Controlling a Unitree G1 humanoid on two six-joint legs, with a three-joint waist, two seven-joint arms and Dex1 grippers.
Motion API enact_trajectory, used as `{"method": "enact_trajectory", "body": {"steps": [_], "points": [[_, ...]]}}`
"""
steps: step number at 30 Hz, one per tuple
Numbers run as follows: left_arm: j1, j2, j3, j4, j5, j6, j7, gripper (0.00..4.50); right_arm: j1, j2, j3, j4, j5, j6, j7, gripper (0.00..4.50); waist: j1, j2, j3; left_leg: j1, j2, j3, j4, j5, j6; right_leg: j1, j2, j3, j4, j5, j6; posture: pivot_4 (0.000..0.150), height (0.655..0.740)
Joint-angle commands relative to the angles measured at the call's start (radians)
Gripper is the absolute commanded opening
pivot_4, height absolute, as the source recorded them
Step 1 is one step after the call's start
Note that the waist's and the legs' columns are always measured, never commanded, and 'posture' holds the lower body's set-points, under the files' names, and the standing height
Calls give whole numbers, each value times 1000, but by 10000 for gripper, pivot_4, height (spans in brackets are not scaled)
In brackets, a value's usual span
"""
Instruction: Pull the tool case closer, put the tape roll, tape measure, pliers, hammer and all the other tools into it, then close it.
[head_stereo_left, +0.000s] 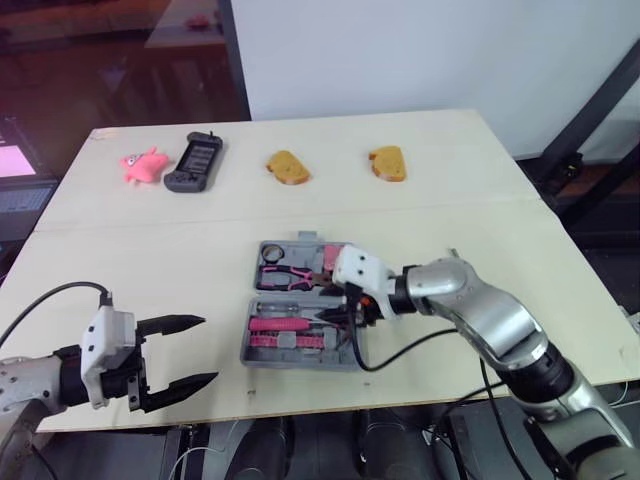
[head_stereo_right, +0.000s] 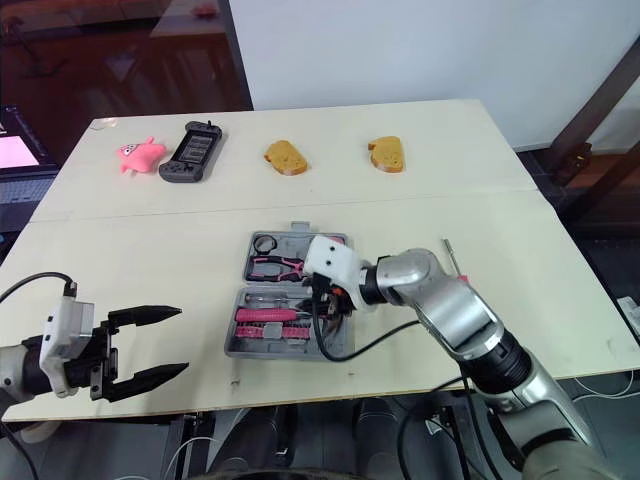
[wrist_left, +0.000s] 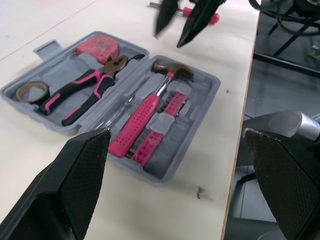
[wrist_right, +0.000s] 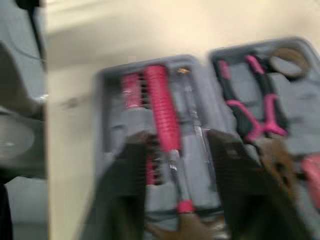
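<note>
Hovering right gripper (wrist_left: 171, 35): it is hanging over the right end of the open grey plastic tool case (wrist_left: 196, 112), black fingers spread and pinching nothing, tips pointing down.
Hammer: the pink-handled steel hammer (wrist_left: 145, 117) is lying in the case's near half, long axis running left to right, head at the right end under those spread fingers.
Far half: the dark tape roll (wrist_left: 31, 91) is sitting at the left, the pink-and-black pliers (wrist_left: 75, 97) in the middle, the red tape measure (wrist_left: 97, 47) at the right.
Case position: it is lying flat open on the pale wooden table (head_stereo_left: 150, 270), close to the near edge, hinge running left to right.
Loose tool: a slim metal-shafted tool (head_stereo_right: 452, 258), looking like a screwdriver, is lying on the table right of the case, beside the right forearm, long axis roughly near to far.
Left gripper (head_stereo_left: 208, 349): it is waiting at the near left, fingers spread wide and empty, well apart from the case.
Coming move, my call: the loose tool is lying to the right of the right gripper, so the right arm is the nearer one; the fingers are going to need to close across that near-to-far shaft.
Closing: not yet done.
</note>
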Motion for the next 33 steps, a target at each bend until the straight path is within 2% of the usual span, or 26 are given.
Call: {"method": "enact_trajectory", "body": {"steps": [1,11,28,33], "points": [[-5,8,7,-2,-2,-15,-10,45000,-5,35,33,64,-55,-124,-24,657,1,0,0,0,0,0,0,0,0,0,0,0,0,0,0,1500,7400],[32,-6,33,-31,-16,-6,0,45000,-77,164,124,287,-157,-176,-60,657,6,0,0,0,0,-1,0,0,0,1,0,0,-1,0,-1,1500,7400],[57,0,30,-48,-10,-8,15,45000,-53,236,125,351,-143,-122,-31,657,5,0,0,0,0,-1,0,0,0,0,1,0,0,-1,-2,1500,7400],[39,3,50,-61,-52,22,26,45000,-30,244,144,445,-165,-131,-41,657,4,0,0,1,0,-1,0,0,0,0,1,0,0,-1,-2,1500,7400]]}}
